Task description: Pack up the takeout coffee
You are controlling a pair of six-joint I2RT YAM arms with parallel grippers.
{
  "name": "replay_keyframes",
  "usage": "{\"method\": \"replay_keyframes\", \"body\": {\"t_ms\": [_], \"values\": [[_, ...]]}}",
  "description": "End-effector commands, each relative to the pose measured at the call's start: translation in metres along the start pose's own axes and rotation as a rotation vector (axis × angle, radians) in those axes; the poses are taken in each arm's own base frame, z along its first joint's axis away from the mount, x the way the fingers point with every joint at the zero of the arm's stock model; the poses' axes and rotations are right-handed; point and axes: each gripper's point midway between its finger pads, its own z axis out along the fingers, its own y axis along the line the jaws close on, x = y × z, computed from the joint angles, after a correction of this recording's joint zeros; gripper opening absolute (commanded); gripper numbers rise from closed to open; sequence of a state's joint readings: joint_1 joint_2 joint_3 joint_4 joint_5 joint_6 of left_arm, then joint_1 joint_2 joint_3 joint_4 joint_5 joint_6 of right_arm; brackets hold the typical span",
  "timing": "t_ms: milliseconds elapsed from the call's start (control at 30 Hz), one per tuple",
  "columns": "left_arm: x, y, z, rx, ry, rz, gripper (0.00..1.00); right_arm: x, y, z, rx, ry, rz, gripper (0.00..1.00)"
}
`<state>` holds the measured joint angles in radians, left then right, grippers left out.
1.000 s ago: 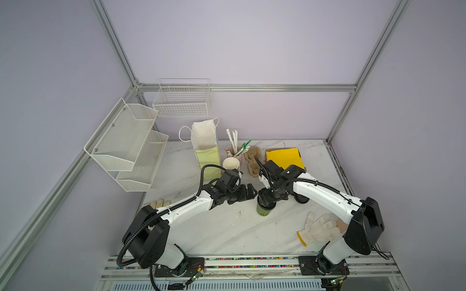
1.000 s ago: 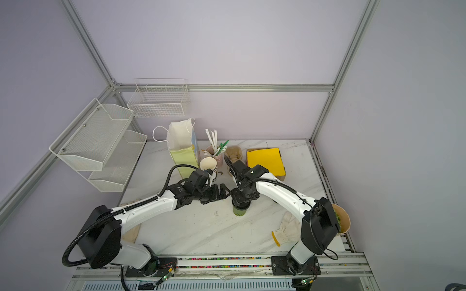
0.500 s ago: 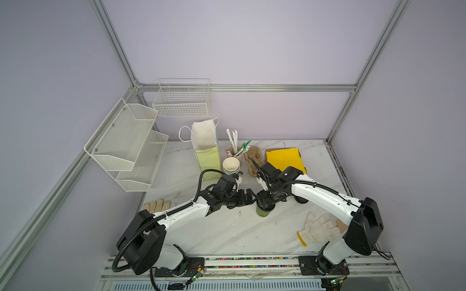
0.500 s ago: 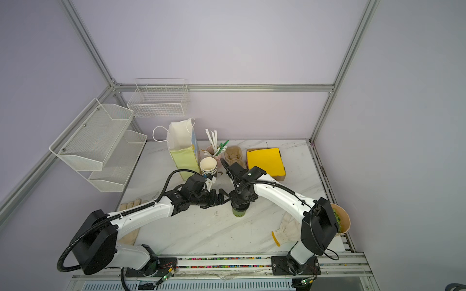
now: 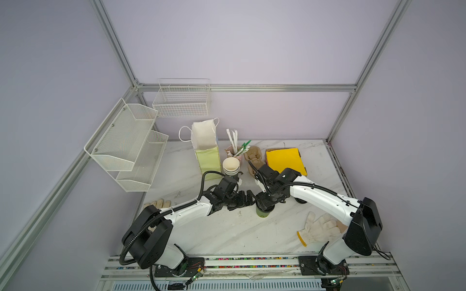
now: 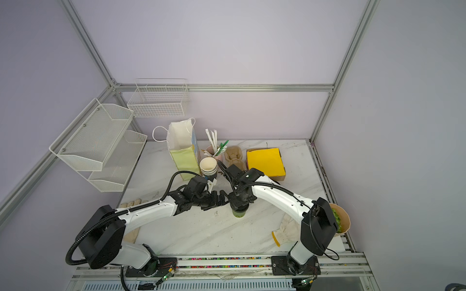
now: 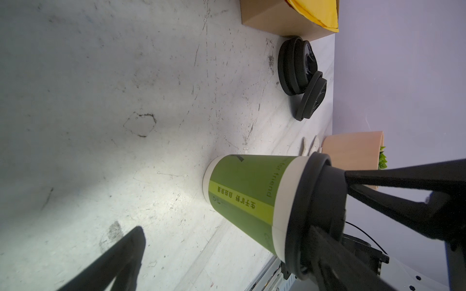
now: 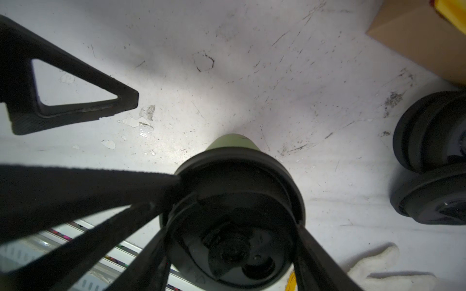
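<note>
The right jaws gripped the takeout coffee (image 5: 262, 214) by its lid (image 8: 227, 181), left jaws gaped alongside; lifting into the bag (image 5: 207, 161) looked next.

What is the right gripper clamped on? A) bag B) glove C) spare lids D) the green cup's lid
D: in the right wrist view the right gripper has a finger on each side of the lid, which sits on the cup.

Both top views look steeply down over the white marble counter (image 5: 227, 234). Wrist cameras sit close, sharing the green paper cup (image 7: 242, 191).
</note>
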<state>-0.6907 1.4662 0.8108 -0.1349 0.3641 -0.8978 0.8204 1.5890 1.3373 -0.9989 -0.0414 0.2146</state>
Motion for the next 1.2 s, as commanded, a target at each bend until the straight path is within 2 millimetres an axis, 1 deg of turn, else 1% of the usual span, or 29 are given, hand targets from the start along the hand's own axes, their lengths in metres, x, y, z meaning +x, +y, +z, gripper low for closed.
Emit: {"method": "replay_keyframes", "body": {"t_ms": [0,167,400,600,700,800,900,1000,1067,1167], "values": [[0.011,0.009,0.006,0.003,0.025,-0.005,0.99,0.029,0.001,0.013,0.010,0.131,-0.018,0.64],[0.016,0.024,0.011,-0.053,0.047,-0.025,0.98,0.029,0.002,0.012,0.004,0.126,-0.018,0.64],[0.030,0.045,0.017,-0.124,0.095,-0.051,0.96,0.036,0.006,0.017,-0.012,0.144,-0.021,0.63],[0.044,0.070,0.015,-0.214,0.125,-0.074,0.94,0.037,0.008,0.015,-0.018,0.140,-0.025,0.63],[0.049,0.076,0.013,-0.231,0.132,-0.080,0.93,0.039,0.009,0.017,-0.021,0.143,-0.025,0.63],[0.049,0.072,0.012,-0.225,0.137,-0.078,0.93,0.041,0.009,0.018,-0.021,0.147,-0.026,0.63],[0.039,0.063,0.008,-0.222,0.122,-0.056,0.93,0.042,0.009,0.019,-0.021,0.147,-0.024,0.63],[0.027,0.050,0.004,-0.215,0.095,-0.026,0.95,0.043,0.009,0.021,-0.021,0.151,-0.022,0.63],[0.015,0.040,-0.001,-0.207,0.065,-0.014,0.97,0.043,0.009,0.020,-0.022,0.147,-0.022,0.63],[-0.004,0.017,-0.007,-0.159,0.017,0.013,0.99,0.043,0.009,0.020,-0.020,0.146,-0.023,0.63]]}}
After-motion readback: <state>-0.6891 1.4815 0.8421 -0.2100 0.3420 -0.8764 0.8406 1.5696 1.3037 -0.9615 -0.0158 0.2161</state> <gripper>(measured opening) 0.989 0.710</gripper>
